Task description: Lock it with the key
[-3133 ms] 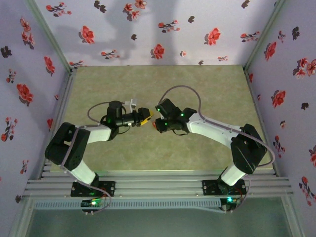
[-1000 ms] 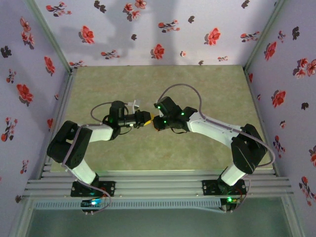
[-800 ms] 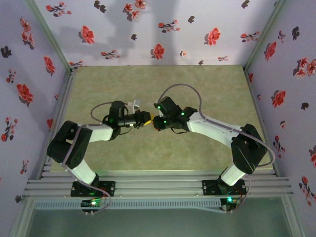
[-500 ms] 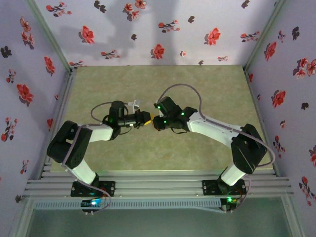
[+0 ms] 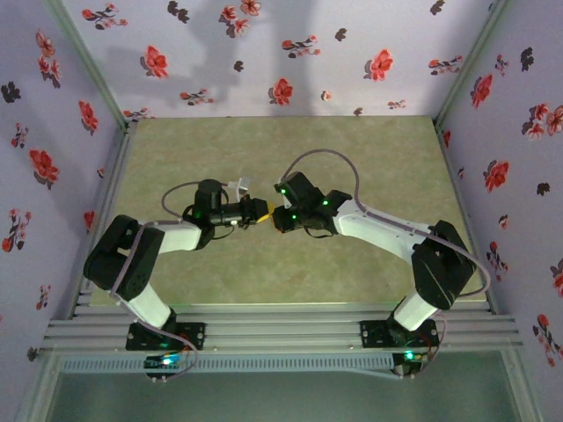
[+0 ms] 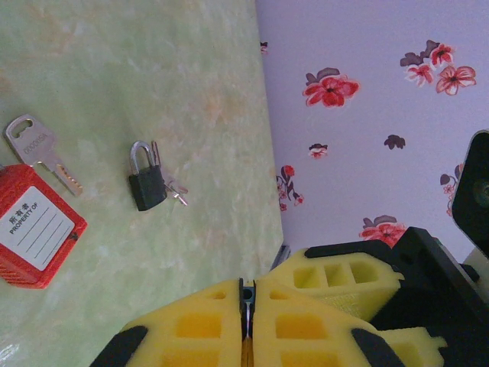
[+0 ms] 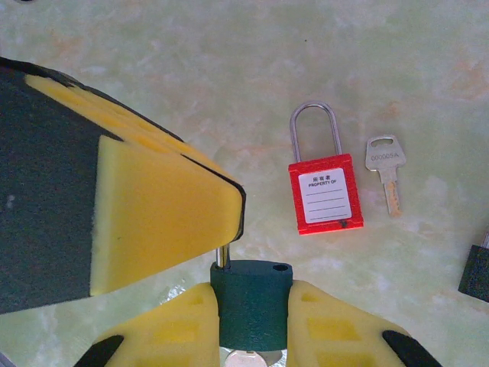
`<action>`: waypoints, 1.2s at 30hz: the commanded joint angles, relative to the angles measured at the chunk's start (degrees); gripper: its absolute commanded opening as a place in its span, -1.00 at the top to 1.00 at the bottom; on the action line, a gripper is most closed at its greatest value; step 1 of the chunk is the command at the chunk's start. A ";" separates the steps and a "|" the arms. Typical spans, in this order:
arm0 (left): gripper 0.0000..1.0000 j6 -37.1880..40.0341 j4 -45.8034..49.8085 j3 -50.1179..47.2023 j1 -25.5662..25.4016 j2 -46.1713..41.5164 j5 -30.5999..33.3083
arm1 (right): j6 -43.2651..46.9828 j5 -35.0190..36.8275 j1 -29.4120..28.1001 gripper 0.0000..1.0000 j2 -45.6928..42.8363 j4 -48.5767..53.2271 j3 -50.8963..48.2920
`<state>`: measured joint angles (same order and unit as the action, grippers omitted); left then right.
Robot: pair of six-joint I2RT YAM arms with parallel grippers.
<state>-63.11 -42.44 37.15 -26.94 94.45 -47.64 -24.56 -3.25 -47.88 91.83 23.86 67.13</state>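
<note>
Left fingers (image 6: 191, 329), together, are pinching what is probably the shackle of the green padlock (image 7: 252, 302) the right fingers (image 7: 336, 329) are clamping.

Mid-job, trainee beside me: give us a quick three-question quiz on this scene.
1. Multiple choice: in the right wrist view, the silver key lies (A) right of the red padlock, (B) left of it, (C) on top of it.
2. True or false: the right hand grips the red padlock.
3. Fill in: the left hand is ___ (open or shut).
Key: 1 A. 2 False; it grips the green padlock. 3 Shut.
</note>
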 commanded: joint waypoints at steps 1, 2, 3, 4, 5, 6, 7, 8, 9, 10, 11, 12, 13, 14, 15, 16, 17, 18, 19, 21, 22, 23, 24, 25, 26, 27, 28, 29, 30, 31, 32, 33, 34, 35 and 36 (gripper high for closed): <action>1.00 0.60 -1.04 1.38 0.40 0.30 -1.23 | 0.38 0.17 0.42 0.80 -0.40 0.25 1.03; 1.00 0.63 -0.98 1.44 0.40 0.34 -1.23 | 0.43 0.10 0.37 0.79 -0.31 0.43 1.09; 1.00 0.62 -0.97 1.46 0.35 0.34 -1.22 | 0.47 0.10 0.41 0.76 -0.25 0.45 1.14; 1.00 0.66 -0.88 1.44 0.40 0.30 -1.25 | 0.52 0.02 0.40 0.72 -0.20 0.52 1.16; 1.00 0.66 -0.89 1.44 0.40 0.36 -1.23 | 0.60 -0.07 0.41 0.69 -0.17 0.54 1.16; 1.00 0.71 -0.81 1.44 0.38 0.33 -1.23 | 0.66 -0.09 0.34 0.66 -0.17 0.51 1.16; 1.00 0.71 -0.81 1.44 0.40 0.29 -1.22 | 0.70 -0.09 0.31 0.62 -0.31 0.55 1.17; 1.00 0.65 -0.81 1.40 0.40 0.31 -1.14 | 0.78 -0.09 0.33 0.57 -0.39 0.62 1.19; 1.00 0.70 -0.73 1.40 0.40 0.32 -1.14 | 0.94 -0.09 0.30 0.52 -0.47 0.74 1.16; 1.00 0.74 -0.61 1.34 0.42 0.21 -1.06 | 1.04 0.07 0.32 0.47 -0.68 0.73 1.06; 1.00 0.77 -0.56 1.41 0.35 0.14 -1.03 | 1.06 0.24 0.26 0.42 -0.86 0.58 0.90; 1.00 0.80 -0.36 1.48 0.44 0.12 -1.03 | 1.09 0.34 0.28 0.38 -1.12 0.50 0.74; 1.00 0.84 -0.28 1.46 0.44 0.12 -1.05 | 1.16 0.35 0.30 0.34 -1.26 0.57 0.65; 1.00 0.83 -0.23 1.44 0.44 0.12 -0.99 | 1.26 0.43 0.32 0.29 -1.38 0.51 0.55; 1.00 0.87 -0.19 1.44 0.48 0.05 -0.97 | 1.27 0.43 0.25 0.24 -1.41 0.48 0.47; 1.00 0.92 -0.13 1.44 0.48 0.04 -0.97 | 1.42 0.35 0.32 0.18 -1.53 0.62 0.40; 1.00 1.01 -0.04 1.44 0.46 0.03 -0.97 | 1.44 0.35 0.27 0.14 -1.60 0.60 0.24; 1.00 1.06 0.05 1.48 0.48 -0.03 -0.96 | 1.44 0.43 0.25 0.11 -1.64 0.49 0.06; 1.00 1.15 0.22 1.58 0.47 0.00 -0.97 | 1.44 0.52 0.28 0.09 -1.79 0.47 -0.20; 1.00 1.28 0.49 1.58 0.48 -0.02 -0.97 | 1.35 0.52 0.33 0.08 -2.00 0.03 -0.79; 1.00 1.34 0.60 1.61 0.48 -0.14 -0.97 | 1.19 0.23 0.30 0.08 -2.07 -0.24 -1.00; 1.00 1.41 0.68 1.66 0.47 -0.09 -0.97 | 1.11 -0.04 0.27 0.07 -2.01 -0.43 -1.25; 1.00 1.48 0.77 1.61 0.48 -0.23 -0.97 | 1.01 -0.10 0.18 0.08 -2.01 -0.82 -1.58; 1.00 1.48 0.84 1.63 0.44 -0.24 -0.97 | 0.80 -0.16 0.15 0.09 -2.01 -1.36 -1.90; 1.00 1.51 0.86 1.61 0.47 -0.24 -0.97 | 0.69 -0.31 0.08 0.11 -2.03 -1.60 -2.00; 1.00 1.52 0.87 1.61 0.42 -0.23 -0.97 | 0.52 -0.57 0.08 0.14 -1.96 -1.92 -2.10; 1.00 1.50 0.86 1.62 0.43 -0.23 -0.97 | 0.48 -0.75 -0.03 0.18 -1.88 -2.19 -2.19; 1.00 1.58 0.88 1.66 0.49 -0.24 -0.97 | 0.50 -0.86 -0.02 0.20 -1.84 -2.28 -2.24; 1.00 1.55 0.86 1.63 0.47 -0.29 -0.97 | 0.39 -0.88 -0.04 0.23 -1.64 -2.39 -2.25; 1.00 1.51 0.87 1.57 0.48 -0.32 -0.97 | 0.31 -0.97 -0.03 0.24 -1.50 -2.50 -2.24; 1.00 1.59 0.78 1.53 0.47 -0.32 -0.97 | 0.37 -0.93 -0.13 0.24 -1.34 -2.66 -2.27; 1.00 1.50 0.78 1.57 0.43 -0.30 -0.97 | 0.28 -1.06 -0.11 0.26 -1.24 -2.89 -2.27; 1.00 1.50 0.81 1.53 0.41 -0.33 -0.97 | 0.23 -1.05 -0.24 0.28 -1.15 -3.19 -2.29; 1.00 1.55 0.78 1.59 0.40 -0.37 -0.97 | 0.14 -1.13 -0.20 0.29 -1.08 -3.42 -2.34; 1.00 1.54 0.78 1.53 0.40 -0.40 -0.97 | 0.06 -1.14 -0.20 0.32 -1.05 -3.74 -2.33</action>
<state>-62.87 -41.30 37.26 -26.83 94.45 -47.86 -24.05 -3.73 -47.88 91.48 21.80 65.39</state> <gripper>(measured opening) 0.091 0.346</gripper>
